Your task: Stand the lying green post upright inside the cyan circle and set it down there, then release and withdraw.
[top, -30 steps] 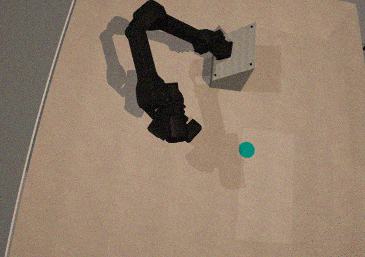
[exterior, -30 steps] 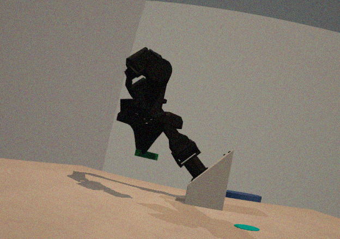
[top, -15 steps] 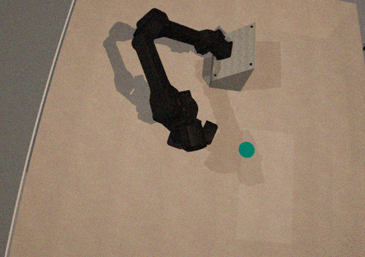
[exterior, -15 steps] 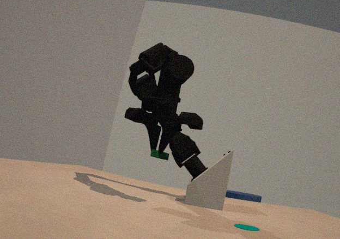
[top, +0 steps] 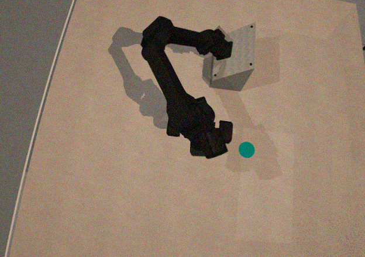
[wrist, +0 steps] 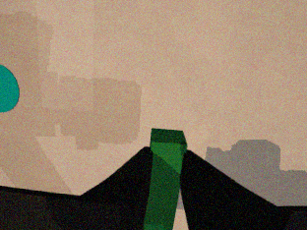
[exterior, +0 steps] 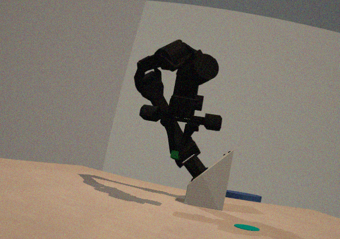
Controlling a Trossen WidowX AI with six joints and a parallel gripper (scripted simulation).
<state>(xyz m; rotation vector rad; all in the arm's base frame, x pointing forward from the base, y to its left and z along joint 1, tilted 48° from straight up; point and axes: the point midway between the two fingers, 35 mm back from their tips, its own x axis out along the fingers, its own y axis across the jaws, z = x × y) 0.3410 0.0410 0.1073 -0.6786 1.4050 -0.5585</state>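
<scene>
The green post (exterior: 174,154) (wrist: 164,172) is held crosswise between the fingertips. One end faces the exterior view, and the post looks roughly level, high above the table. My gripper (exterior: 174,151) (wrist: 165,156) is shut on it. In the top view the arm hides the post and fingertips. The flat cyan circle (top: 246,150) (exterior: 246,227) (wrist: 7,89) lies on the table, to the right of the gripper's body in the top view. It is cut off by the left edge of the wrist view. No post stands on it.
The grey wedge-shaped mount (top: 238,52) (exterior: 210,188) carries the arm's base and stands behind the circle in the exterior view. A blue bar (exterior: 243,196) lies beyond the mount. Arm shadows fall across the table (top: 117,189) around the circle.
</scene>
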